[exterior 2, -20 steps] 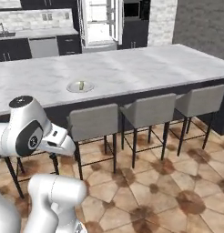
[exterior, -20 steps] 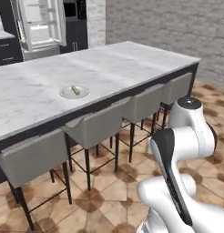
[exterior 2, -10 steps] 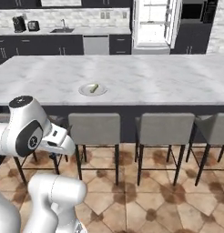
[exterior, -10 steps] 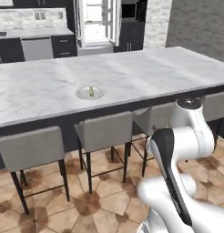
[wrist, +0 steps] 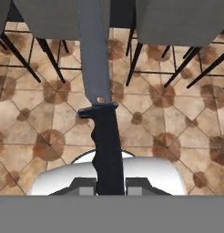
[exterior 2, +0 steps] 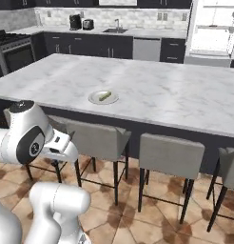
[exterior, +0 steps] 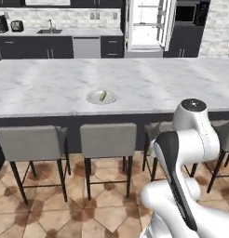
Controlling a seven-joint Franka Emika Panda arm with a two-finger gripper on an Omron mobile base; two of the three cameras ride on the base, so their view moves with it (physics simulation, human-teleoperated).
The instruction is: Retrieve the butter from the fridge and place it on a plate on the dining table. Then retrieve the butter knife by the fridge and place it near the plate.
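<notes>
Slim all-dark butter knife (wrist: 101,113) clamped by its black handle between the gripper's (wrist: 109,185) closed jaws, blade out over tiled floor and grey seats. Base swung round since a second ago: long white marble dining table (exterior: 51,88) now square ahead, so drive up to it, then set-down remains. Round white-grey plate (exterior: 94,97) there holding the pale yellow-green butter stick (exterior: 103,95). Grey steel fridge (exterior: 146,25) beyond, doors open.

tabletop (exterior: 51,83): white marble, grey veins. plate (exterior: 94,97) white-grey, butter (exterior: 103,95) pale yellow-green. butter knife (wrist: 99,91): black handle, dark grey-blue blade. seats (exterior: 108,140) grey on black legs. floor (wrist: 32,127) tan/brown diamond tile. fridge (exterior: 149,25) interior white, cabinets (exterior: 32,46) dark.
</notes>
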